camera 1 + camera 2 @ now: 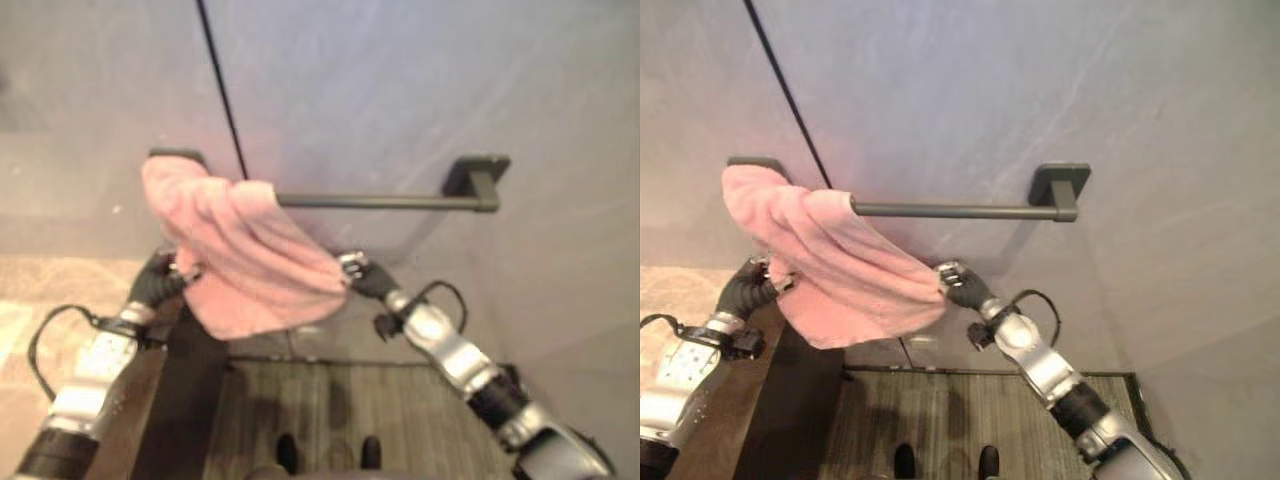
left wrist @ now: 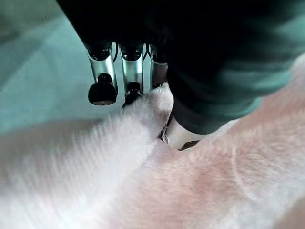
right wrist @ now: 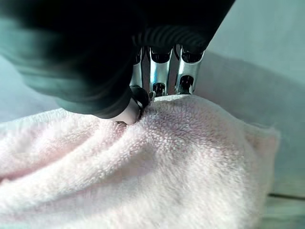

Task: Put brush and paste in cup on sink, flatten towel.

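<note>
I'm looking down at a grey wall [image 1: 970,90] with a dark towel bar [image 1: 960,211] fixed across it, and striped flooring [image 1: 970,410] at its foot. The pink towel [image 1: 840,265] hangs bunched over the bar's left end, sagging down and rightwards in folds. My left hand [image 2: 143,81] pinches the towel's left edge, thumb and curled fingers closed on the cloth, and my right hand [image 3: 157,76] is clamped on the towel's lower right corner the same way, both hands below the bar.
</note>
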Controlling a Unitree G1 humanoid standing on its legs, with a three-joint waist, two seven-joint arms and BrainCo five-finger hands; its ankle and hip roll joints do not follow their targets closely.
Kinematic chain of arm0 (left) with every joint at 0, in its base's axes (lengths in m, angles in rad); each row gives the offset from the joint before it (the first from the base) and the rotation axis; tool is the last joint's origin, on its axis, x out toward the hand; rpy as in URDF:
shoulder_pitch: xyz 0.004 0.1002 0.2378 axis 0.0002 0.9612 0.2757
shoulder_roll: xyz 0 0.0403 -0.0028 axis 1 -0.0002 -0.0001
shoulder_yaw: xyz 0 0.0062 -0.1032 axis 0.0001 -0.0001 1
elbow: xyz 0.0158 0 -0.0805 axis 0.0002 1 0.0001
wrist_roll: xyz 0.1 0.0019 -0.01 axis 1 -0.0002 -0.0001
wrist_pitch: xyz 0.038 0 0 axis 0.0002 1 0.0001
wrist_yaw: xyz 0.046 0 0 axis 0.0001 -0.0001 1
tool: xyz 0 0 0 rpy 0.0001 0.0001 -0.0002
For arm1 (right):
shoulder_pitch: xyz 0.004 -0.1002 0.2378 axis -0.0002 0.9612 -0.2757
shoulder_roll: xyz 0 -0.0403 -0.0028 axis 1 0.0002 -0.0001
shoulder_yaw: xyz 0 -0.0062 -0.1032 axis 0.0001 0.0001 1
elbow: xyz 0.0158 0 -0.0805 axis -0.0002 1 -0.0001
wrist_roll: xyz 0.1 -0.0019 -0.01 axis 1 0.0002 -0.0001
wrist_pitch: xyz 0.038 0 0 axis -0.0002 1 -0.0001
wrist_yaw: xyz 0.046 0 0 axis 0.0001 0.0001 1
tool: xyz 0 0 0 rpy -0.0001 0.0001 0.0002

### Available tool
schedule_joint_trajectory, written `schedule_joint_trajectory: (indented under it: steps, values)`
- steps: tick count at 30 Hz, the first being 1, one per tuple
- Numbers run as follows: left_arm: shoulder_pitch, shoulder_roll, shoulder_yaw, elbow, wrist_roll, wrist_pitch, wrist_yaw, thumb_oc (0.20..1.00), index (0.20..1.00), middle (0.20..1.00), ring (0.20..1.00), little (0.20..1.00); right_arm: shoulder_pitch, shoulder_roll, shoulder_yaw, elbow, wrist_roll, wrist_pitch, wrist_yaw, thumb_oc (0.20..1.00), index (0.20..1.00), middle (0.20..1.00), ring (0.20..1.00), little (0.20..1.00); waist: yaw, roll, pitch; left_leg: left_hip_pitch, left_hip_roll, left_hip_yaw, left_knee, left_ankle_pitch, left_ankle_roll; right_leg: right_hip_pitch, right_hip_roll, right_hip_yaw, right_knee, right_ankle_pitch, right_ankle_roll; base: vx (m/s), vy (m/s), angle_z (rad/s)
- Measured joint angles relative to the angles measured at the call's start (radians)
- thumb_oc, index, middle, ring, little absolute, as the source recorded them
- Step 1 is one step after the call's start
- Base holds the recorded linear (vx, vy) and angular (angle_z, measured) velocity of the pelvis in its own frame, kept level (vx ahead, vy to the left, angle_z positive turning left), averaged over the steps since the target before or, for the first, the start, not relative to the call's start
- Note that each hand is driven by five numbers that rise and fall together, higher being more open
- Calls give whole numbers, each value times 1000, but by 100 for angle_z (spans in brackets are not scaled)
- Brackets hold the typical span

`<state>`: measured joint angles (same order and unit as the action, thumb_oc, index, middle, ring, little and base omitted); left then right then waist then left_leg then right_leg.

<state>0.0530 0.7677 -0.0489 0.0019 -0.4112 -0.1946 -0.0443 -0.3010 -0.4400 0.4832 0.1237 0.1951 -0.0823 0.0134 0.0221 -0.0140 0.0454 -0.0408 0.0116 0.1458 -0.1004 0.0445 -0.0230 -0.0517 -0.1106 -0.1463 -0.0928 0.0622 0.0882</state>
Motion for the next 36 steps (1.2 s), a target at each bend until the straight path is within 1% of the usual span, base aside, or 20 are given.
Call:
schedule_joint_trajectory:
  steps: [2,3,5,11,12,13,15,16,17,18,19,21,23,24,25,28,29,31,33,36]
  values:
    - [18,-37,16,-16,-7,-13,-1,200,200,200,200,200,27,1,-13,-7,-1,-9,-15,200,200,200,200,200,-3,5,3,7,1,4,0,-1,-1,4,0,6,0,-1,0,-10,-20,-7]
    - [25,-81,36,-17,-14,-20,1,200,200,200,200,200,48,-2,-17,-39,-1,-15,-16,200,200,200,200,200,-4,7,4,8,1,5,0,-1,-1,4,0,7,0,-1,0,-12,-12,-6]
    - [42,-121,46,-17,-26,-25,3,200,200,200,200,200,72,1,-19,-66,-1,-38,-18,200,200,200,200,200,-10,9,5,9,2,6,0,-1,-1,3,1,8,0,-1,-1,0,0,0]
    - [79,-149,53,-29,-75,-43,-5,200,200,200,200,200,88,3,-36,-88,-34,-88,-27,200,200,200,200,200,-13,22,4,26,2,13,0,-2,0,18,2,16,0,0,-2,-10,-5,-3]
    - [79,-146,53,-30,-71,-43,-5,200,200,200,200,200,86,3,-36,-89,-38,-88,-29,200,200,200,200,200,-13,23,3,26,3,13,0,-2,0,18,2,16,0,0,-2,0,0,0]
    - [105,-129,72,-83,-65,-43,-11,200,200,200,200,200,92,5,-37,-119,-37,-92,-29,200,200,200,200,200,-12,27,5,27,4,15,0,-2,0,18,4,18,0,0,-2,-32,-5,-2]
    - [119,-146,86,-101,-85,-66,-27,200,200,200,200,200,108,5,-44,-146,-35,-111,-29,200,200,200,200,200,-12,36,3,32,3,16,0,-2,0,23,3,18,0,0,-2,-37,-7,-2]
    - [124,-174,87,-100,-101,-70,-30,200,200,200,200,200,110,10,-39,-156,-25,-122,-29,200,200,200,200,200,-7,46,1,42,4,17,0,-2,0,33,3,19,0,0,-2,0,0,0]
    - [126,-178,82,-100,-102,-72,-31,200,200,200,200,200,114,11,-36,-163,-20,-128,-26,200,200,200,200,200,-7,50,0,46,4,17,0,-3,0,37,3,19,0,0,-2,0,0,0]
    - [139,-173,84,-114,-102,-72,-43,200,200,200,200,200,118,11,-35,-176,-14,-133,-19,200,200,200,200,200,-5,52,-1,48,4,17,-1,-5,0,38,4,19,0,-2,-4,-10,17,-8]
    - [193,-171,108,-172,-106,-87,-73,200,200,200,200,200,127,12,-36,-196,11,-163,-9,200,200,200,200,200,-7,56,-2,52,6,24,-1,-6,-2,35,6,26,0,-3,-5,-20,14,-10]
    - [235,-175,107,-177,-135,-108,-93,200,200,200,200,200,138,26,-40,-194,45,-174,-12,200,200,200,200,200,-5,69,-13,60,7,33,-2,-10,-4,36,7,36,0,-11,-6,-35,4,-15]
    - [268,-174,107,-173,-141,-107,-97,200,200,200,200,200,163,27,-37,-202,47,-185,-9,200,200,200,200,200,-2,79,-21,60,7,36,-3,-10,-3,34,7,40,0,-11,-7,-23,-8,-8]
    - [291,-173,105,-169,-141,-107,-106,200,200,200,200,200,181,3,-27,-227,45,-183,-2,200,200,200,200,200,0,83,-23,60,7,36,-2,-11,-3,34,7,40,0,-11,-6,0,0,0]
    - [320,-161,101,-169,-141,-106,-121,200,200,200,200,200,230,-45,-22,-291,42,-187,19,200,200,200,200,200,3,87,-26,61,7,35,-1,-11,-3,35,7,39,0,-8,-5,0,0,0]
    - [360,-149,98,-169,-142,-104,-138,200,200,200,200,200,270,-46,-50,-298,43,-195,26,200,200,200,200,200,4,87,-29,61,8,35,0,-10,-3,35,8,39,0,-4,-9,-11,3,0]
    - [376,-129,80,-177,-143,-104,-157,200,200,200,200,200,292,-30,-68,-275,44,-193,16,200,200,200,200,200,4,89,-32,61,7,36,0,-10,-3,35,8,40,0,-4,-9,0,0,0]
    - [398,-110,61,-182,-143,-104,-172,200,200,200,200,200,326,-47,-69,-290,45,-193,21,200,200,200,200,200,5,93,-35,62,7,35,-1,-11,-3,36,7,39,0,-4,-8,0,0,0]
    - [414,-102,61,-191,-143,-103,-179,200,200,200,200,200,348,-45,-74,-297,49,-194,25,200,200,200,200,200,4,92,-35,63,7,35,-1,-11,-3,38,7,39,0,-5,-8,0,0,0]
    - [460,-58,64,-238,-161,-102,-186,200,200,200,200,200,382,-39,-85,-303,83,-194,27,200,200,200,200,200,4,95,-36,68,7,34,-2,-11,-3,44,7,38,0,-8,-3,0,0,0]
